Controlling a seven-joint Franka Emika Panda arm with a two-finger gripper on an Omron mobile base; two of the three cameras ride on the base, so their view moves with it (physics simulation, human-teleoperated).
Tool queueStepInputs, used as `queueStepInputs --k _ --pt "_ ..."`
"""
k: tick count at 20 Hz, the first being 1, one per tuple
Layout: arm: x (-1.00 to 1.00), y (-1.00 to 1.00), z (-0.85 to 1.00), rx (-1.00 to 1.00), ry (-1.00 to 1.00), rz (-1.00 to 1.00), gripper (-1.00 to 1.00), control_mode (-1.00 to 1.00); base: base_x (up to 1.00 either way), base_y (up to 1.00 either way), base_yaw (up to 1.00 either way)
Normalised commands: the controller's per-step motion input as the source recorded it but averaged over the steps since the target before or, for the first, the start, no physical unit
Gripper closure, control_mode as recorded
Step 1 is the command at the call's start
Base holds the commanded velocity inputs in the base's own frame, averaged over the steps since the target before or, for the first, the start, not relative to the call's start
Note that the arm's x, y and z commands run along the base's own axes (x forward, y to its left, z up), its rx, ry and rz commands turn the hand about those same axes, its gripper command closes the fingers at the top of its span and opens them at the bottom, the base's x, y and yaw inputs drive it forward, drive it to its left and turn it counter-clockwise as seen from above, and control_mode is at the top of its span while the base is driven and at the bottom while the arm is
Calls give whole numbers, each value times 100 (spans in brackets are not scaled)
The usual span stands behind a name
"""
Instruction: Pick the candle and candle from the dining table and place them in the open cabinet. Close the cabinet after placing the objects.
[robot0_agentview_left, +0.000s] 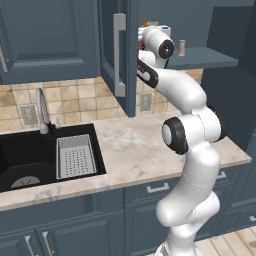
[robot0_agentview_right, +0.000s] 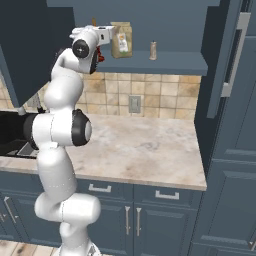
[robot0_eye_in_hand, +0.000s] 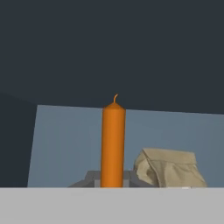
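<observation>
Kitchen: black sink (robot0_agentview_left: 30, 160), faucet (robot0_agentview_left: 42, 111), tiled backsplash (robot0_agentview_right: 150, 90), blue cabinets (robot0_agentview_left: 50, 40).

1 candle (robot0_agentview_right: 153, 50) right of bag (robot0_agentview_right: 122, 40) on cabinet shelf (robot0_agentview_right: 165, 64)

We are seeing orange candle (robot0_eye_in_hand: 113, 146), brown paper bag (robot0_agentview_right: 122, 40), grey-beige candle (robot0_agentview_right: 153, 50), dark blue cabinet (robot0_agentview_right: 165, 63), beige marbled counter (robot0_agentview_right: 145, 150), black sink (robot0_agentview_left: 30, 160).

A marble-look worktop (robot0_agentview_left: 145, 150) runs below a tiled backsplash (robot0_agentview_right: 150, 97) with a wall outlet (robot0_agentview_right: 134, 104) at its centre. At nine o'clock on the worktop, a black sink (robot0_agentview_left: 30, 160) holds a perforated grey tray (robot0_agentview_left: 76, 157), with a silver faucet (robot0_agentview_left: 42, 110) behind. A brown paper bag (robot0_agentview_right: 122, 41) stands upright on the shelf above.
</observation>
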Motion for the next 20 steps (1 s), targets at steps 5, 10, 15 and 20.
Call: queueStepInputs --k 5,10,15,20 --pt "41 0 0 0 -1 0 100 -100 0 0 0" --pt "35 0 -7 0 0 0 100 -100 0 0 0" --pt "19 0 -29 0 0 0 100 -100 0 0 0" --pt "22 0 -21 0 -1 0 100 -100 0 0 0"
